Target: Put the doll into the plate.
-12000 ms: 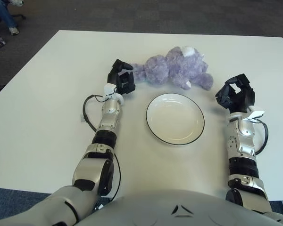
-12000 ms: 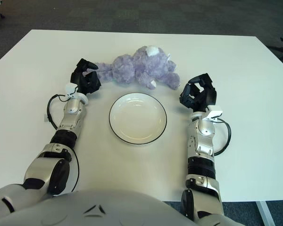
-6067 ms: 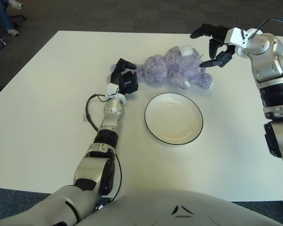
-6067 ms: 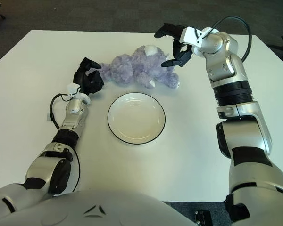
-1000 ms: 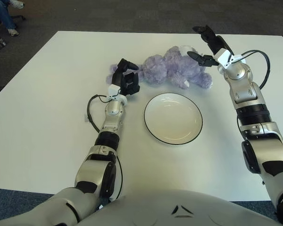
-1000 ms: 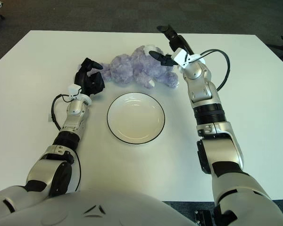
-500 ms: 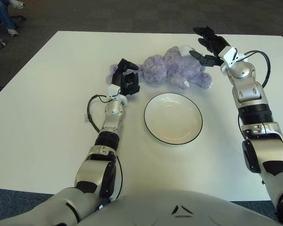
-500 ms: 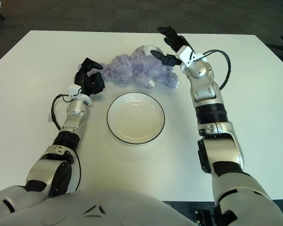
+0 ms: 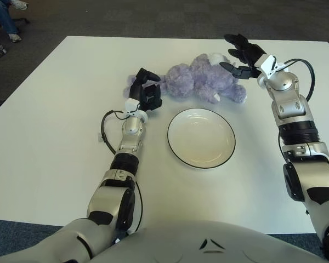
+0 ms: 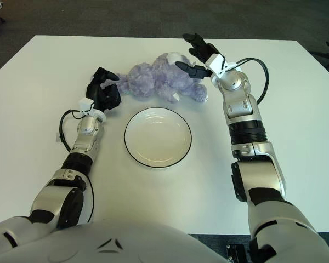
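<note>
A fluffy purple doll [image 9: 200, 81] lies on its side on the white table, just beyond the white black-rimmed plate [image 9: 201, 137], which holds nothing. My right hand [image 9: 240, 53] hovers at the doll's right end, its fingers [image 9: 234, 39] spread and holding nothing. At the doll's left end sits my left hand [image 9: 145, 90], fingers curled, touching or nearly touching the doll; no grasp shows.
The white table [image 9: 55, 109] has wide bare stretches left and right of the plate. Dark carpet lies beyond the far edge. A person's legs and a chair [image 9: 3, 16] show at the top left corner.
My right hand has risen and moved closer to the doll since the first pictures. The left hand, doll and plate have not moved.
</note>
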